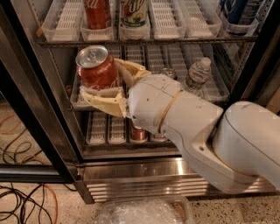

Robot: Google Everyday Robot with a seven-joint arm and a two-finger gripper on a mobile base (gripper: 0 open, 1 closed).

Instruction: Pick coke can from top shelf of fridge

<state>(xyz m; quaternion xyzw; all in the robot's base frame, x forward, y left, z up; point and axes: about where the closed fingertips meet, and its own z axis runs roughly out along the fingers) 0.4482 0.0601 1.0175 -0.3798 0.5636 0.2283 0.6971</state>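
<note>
Camera view: the gripper (101, 79), with pale yellow plastic fingers (107, 99) on a smooth white arm, is clamped on the coke can (96, 70), a red aluminium cylinder with a silver lid, held tilted at left-centre frame below the top shelf (144, 42). The fridge (144, 177) has a ribbed steel base grille above speckled floor with cables (26, 199) at lower left. Slotted translucent trays on the top shelf hold a second red can (97, 13) and a white-and-green can (133, 15).

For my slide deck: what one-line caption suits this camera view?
Gripper shut on the coke can, held in front of the fridge just below the top shelf.
</note>
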